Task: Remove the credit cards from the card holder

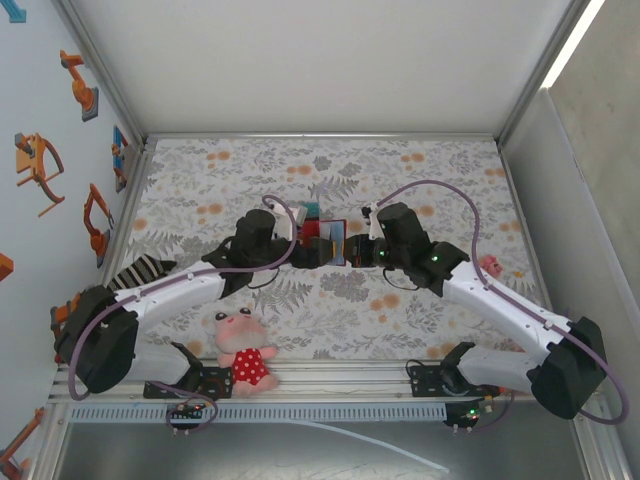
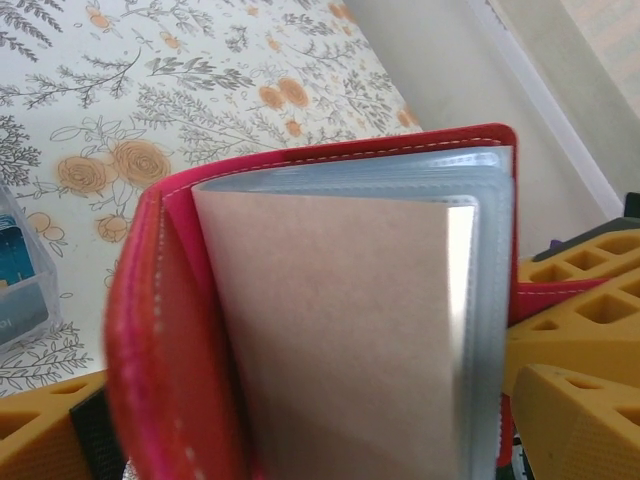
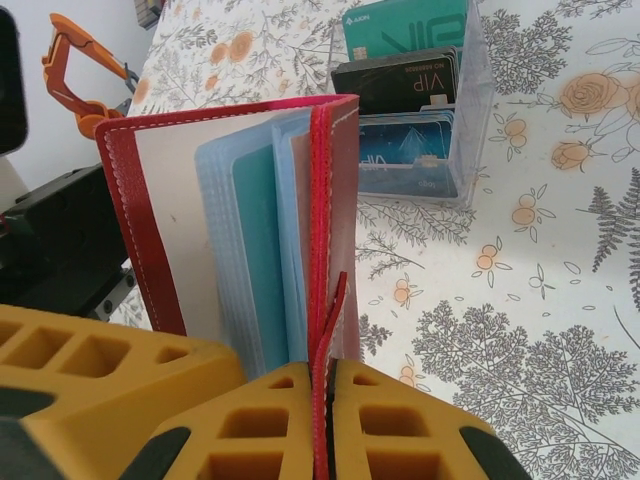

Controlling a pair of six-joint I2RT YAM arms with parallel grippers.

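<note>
Right wrist view: the wallet (image 3: 230,200) stands open like a book left of centre. The right gripper (image 3: 322,385) at the bottom edge is clenched tight on its red cover, with the little tab pinched in the seam between the fingers. One teal card (image 3: 255,250) sits in a clear sleeve among the pages. More cards (image 3: 405,90) stand in a clear box (image 3: 470,150) at upper right on the flowered table (image 3: 560,300), apart from the wallet. From the left wrist the wallet sits mid-frame, pages fanned towards the camera, with the left gripper (image 2: 320,440) spread wide — one yellow finger (image 2: 40,430) at lower left is just beside the red cover. Whether its pads press the wallet I cannot tell. The step in hand looks like fishing out the sleeved card. To do it well, the right should hold the cover firm while the left narrows and closes on the card's edge alone — not sleeve plus card. It should then draw along the sleeve's opening so the pages do not buckle.
</note>
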